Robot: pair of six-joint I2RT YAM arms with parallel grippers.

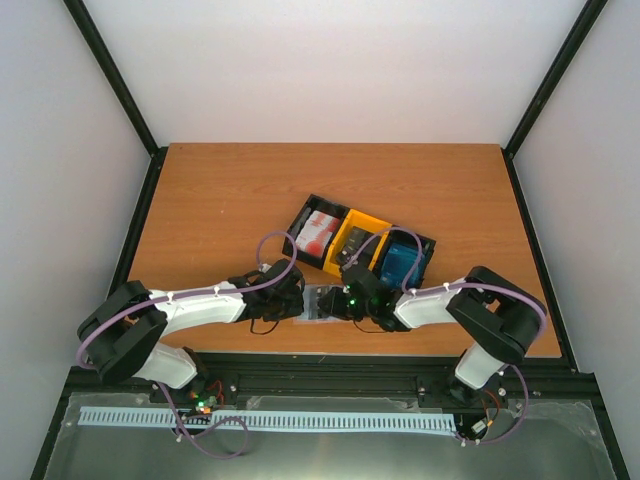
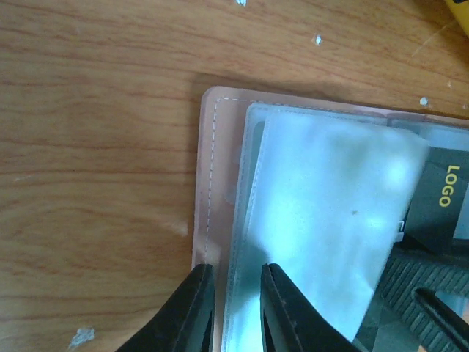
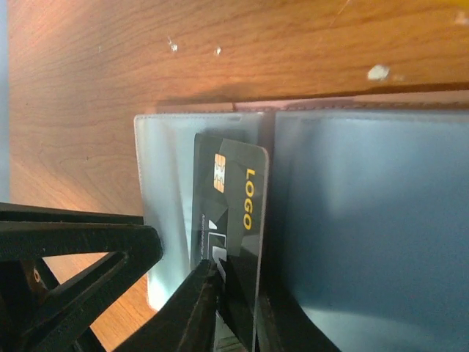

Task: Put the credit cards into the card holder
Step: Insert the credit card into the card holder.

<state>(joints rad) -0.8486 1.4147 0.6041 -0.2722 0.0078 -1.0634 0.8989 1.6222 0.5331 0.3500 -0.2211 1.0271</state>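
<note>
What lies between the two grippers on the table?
The open card holder, in the top external view; the left gripper pinches its edge, the right gripper holds a black card against it.

Two arms entered from the bottom of the top view, ending in one left gripper [image 1: 288, 300] and one right gripper [image 1: 350, 300], each with one pair of jaws. One worktop [image 1: 220, 200] carried one card holder [image 1: 318, 303] below centre. Three bins ran in a row right of centre: one black bin [image 1: 302, 215], one yellow bin [image 1: 372, 217], another black one. They held three card groups, red-and-white cards [image 1: 316, 232], dark cards [image 1: 354, 243] and blue cards [image 1: 400, 263], stack counts unreadable. One LOGO card [image 3: 234, 205] sat at the holder.
</note>
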